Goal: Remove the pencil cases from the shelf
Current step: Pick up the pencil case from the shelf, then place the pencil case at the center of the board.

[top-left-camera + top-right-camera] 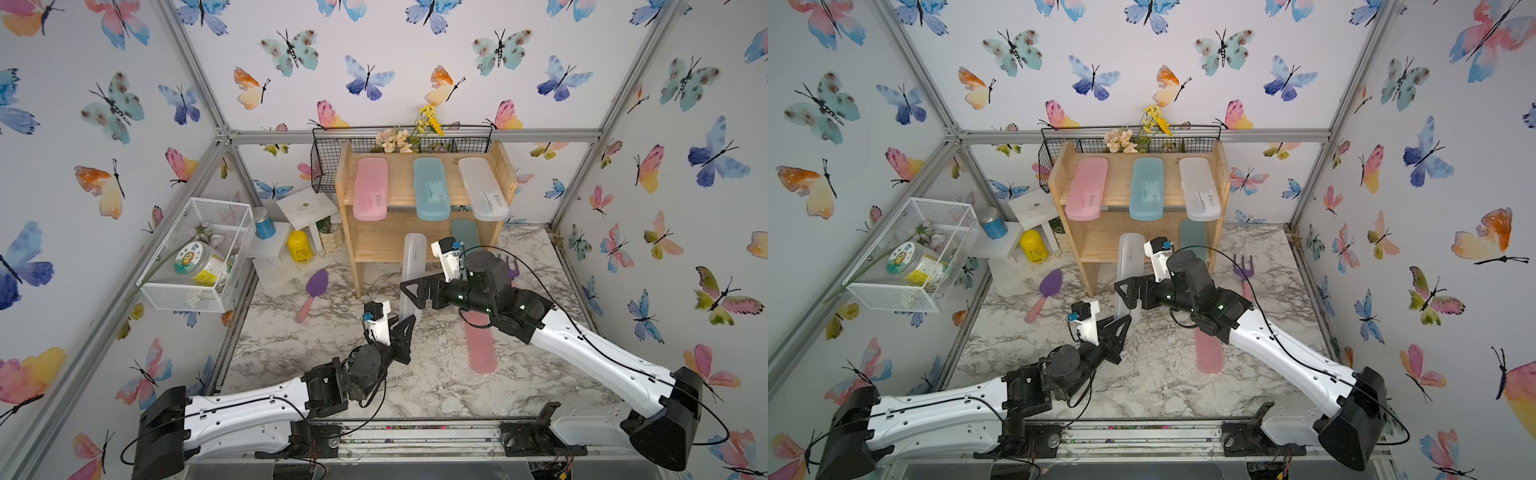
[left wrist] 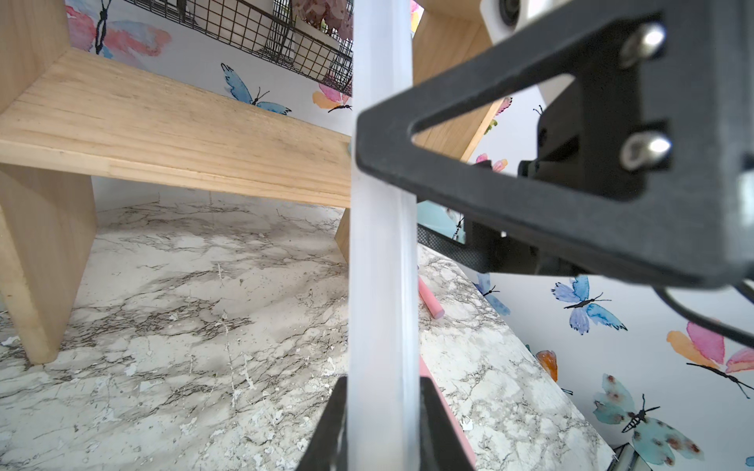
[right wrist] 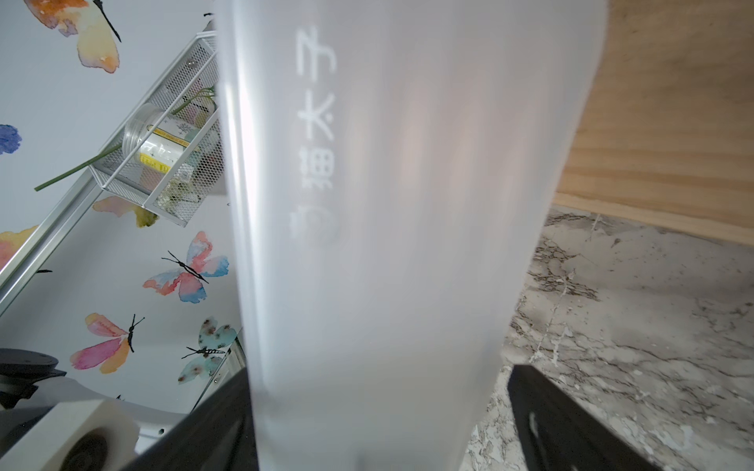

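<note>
left wrist view: your left gripper (image 2: 381, 424) clamps the clear case (image 2: 381, 285), up off the shelf (image 2: 175, 134); right gripper (image 3: 379, 407) spread around it. one pink case (image 1: 482, 353) lies before the shelf; four remain.

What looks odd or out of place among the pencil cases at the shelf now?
One clear case is held in the air in front of the shelf, turned on its thin edge. The left pincer is shut on its near end, and the open right pincer straddles its middle. The three cases on top lie flat.
</note>
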`<state>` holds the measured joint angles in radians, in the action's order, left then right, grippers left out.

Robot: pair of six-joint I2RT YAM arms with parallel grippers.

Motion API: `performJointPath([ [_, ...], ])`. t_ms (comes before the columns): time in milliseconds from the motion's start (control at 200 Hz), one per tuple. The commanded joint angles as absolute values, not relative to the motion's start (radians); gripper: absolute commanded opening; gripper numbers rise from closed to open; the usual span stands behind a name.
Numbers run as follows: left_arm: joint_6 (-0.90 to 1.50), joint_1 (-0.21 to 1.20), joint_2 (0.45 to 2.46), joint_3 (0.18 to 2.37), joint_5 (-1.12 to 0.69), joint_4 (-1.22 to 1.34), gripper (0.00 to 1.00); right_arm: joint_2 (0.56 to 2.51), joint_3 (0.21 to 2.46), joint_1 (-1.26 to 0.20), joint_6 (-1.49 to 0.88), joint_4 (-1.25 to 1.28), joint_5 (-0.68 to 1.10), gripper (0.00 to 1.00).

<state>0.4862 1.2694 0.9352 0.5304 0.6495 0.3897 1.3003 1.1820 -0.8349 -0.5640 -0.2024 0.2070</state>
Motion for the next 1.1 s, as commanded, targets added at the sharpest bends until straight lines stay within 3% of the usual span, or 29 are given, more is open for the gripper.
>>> performJointPath([
  [0,0.476,1.273,0.910,0.528,0.607,0.453,0.01,1.322,1.206,-0.839,-0.549,-0.163,0.272,0.99],
  [100,0.480,1.273,0.908,0.530,0.610,0.435,0.01,1.320,1.191,-0.839,-0.563,-0.134,0.282,0.96],
  [230,0.487,1.274,0.895,0.518,0.616,0.431,0.09,1.315,1.194,-0.839,-0.560,-0.146,0.268,0.88],
  [436,0.511,1.273,0.885,0.518,0.661,0.386,0.60,1.310,1.195,-0.839,-0.532,-0.219,0.220,0.81],
  [601,0.608,1.273,0.889,0.553,0.778,0.221,0.83,1.334,1.218,-0.839,-0.456,-0.394,0.115,0.81],
  [831,0.774,1.273,0.775,0.521,0.958,0.032,0.88,1.338,1.076,-0.839,-0.441,-0.530,0.044,0.81],
  [1096,0.812,1.272,0.706,0.502,1.017,-0.049,0.90,1.417,0.891,-0.839,-0.534,-0.524,-0.016,0.82],
])
